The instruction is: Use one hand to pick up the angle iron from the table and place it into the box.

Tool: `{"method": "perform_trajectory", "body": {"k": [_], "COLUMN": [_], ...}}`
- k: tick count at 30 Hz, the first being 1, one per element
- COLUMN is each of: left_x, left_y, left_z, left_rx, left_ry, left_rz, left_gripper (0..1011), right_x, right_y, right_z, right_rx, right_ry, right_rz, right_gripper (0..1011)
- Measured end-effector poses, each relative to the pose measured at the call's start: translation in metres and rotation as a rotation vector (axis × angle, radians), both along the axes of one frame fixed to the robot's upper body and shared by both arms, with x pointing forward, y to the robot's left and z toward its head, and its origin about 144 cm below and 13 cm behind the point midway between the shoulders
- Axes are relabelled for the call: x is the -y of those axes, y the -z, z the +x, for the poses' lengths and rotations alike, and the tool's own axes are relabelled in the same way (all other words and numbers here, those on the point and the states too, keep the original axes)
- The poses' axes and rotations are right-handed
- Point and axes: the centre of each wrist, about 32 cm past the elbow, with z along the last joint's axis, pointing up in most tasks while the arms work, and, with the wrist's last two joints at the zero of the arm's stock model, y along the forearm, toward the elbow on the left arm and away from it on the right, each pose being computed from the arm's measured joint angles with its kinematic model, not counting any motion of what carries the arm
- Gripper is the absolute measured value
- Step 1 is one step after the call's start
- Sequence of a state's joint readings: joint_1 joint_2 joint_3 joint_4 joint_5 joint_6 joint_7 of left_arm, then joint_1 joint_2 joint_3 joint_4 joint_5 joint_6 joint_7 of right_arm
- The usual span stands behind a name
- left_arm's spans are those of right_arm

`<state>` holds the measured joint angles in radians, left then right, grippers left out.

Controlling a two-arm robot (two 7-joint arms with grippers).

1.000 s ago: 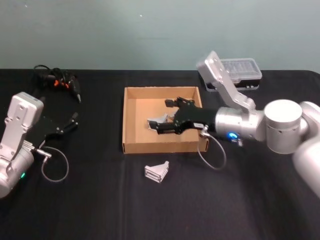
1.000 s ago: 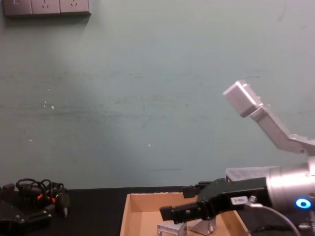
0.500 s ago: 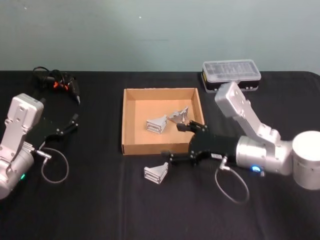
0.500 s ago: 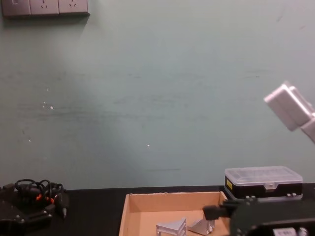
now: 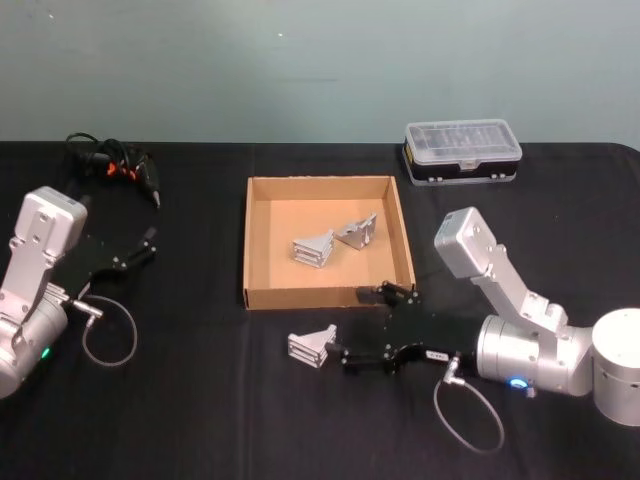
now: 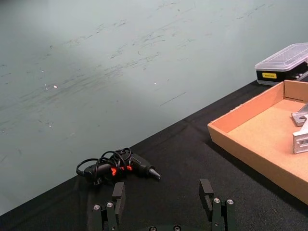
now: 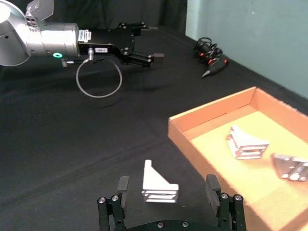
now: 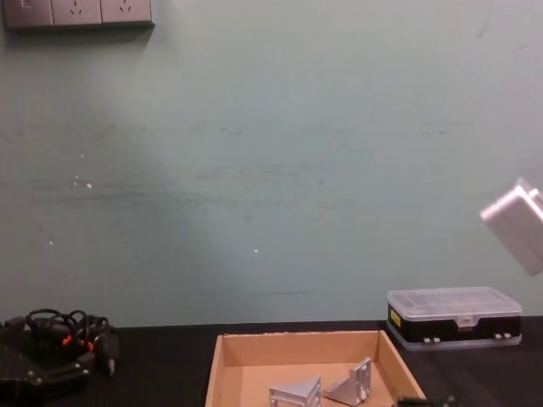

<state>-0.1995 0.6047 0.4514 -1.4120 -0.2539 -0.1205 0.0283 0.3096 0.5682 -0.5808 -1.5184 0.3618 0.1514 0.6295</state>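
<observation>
Right hand (image 5: 362, 325) wide open, empty, just beside angle iron (image 5: 312, 345) on counter (image 5: 200, 420), 6 o'clock of box (image 5: 325, 297), left hand (image 5: 146, 245) open at 9 o'clock.

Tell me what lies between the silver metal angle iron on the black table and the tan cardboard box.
Bare black table, per the head view; the open right gripper sits beside the angle iron.

A pale green wall (image 8: 271, 170), scuffed and flecked with small white marks, rises straight behind the matte black table (image 5: 200, 420), and a row of grey wall sockets (image 8: 78, 12) sits high at its left.
</observation>
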Motion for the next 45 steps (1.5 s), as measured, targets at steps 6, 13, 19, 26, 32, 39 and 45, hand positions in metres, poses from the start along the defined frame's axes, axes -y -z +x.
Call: {"method": "perform_trajectory", "body": {"k": [6, 13, 19, 26, 32, 39, 45], "left_x": [0.000, 0.000, 0.000, 0.000, 0.000, 0.000, 0.000], "left_y": [0.000, 0.000, 0.000, 0.000, 0.000, 0.000, 0.000], "left_z": [0.000, 0.000, 0.000, 0.000, 0.000, 0.000, 0.000], "left_rx": [0.000, 0.000, 0.000, 0.000, 0.000, 0.000, 0.000], "left_ry": [0.000, 0.000, 0.000, 0.000, 0.000, 0.000, 0.000], "left_rz": [0.000, 0.000, 0.000, 0.000, 0.000, 0.000, 0.000], "left_gripper": [1011, 1011, 1011, 1011, 1011, 1011, 1011], "right_x": [-0.004, -0.009, -0.013, -0.017, -0.021, -0.026, -0.030], "right_y": [0.008, 0.012, 0.013, 0.015, 0.017, 0.020, 0.022], "right_z": [0.000, 0.002, 0.003, 0.008, 0.012, 0.018, 0.023], "right_rx": [-0.048, -0.075, -0.084, -0.087, -0.086, -0.091, -0.090], "right_ry": [-0.001, 0.006, 0.011, 0.006, 0.002, -0.011, -0.016], "right_rz": [0.005, -0.002, -0.014, -0.034, -0.047, -0.063, -0.070], "right_gripper": [1000, 1000, 1000, 1000, 1000, 1000, 1000]}}
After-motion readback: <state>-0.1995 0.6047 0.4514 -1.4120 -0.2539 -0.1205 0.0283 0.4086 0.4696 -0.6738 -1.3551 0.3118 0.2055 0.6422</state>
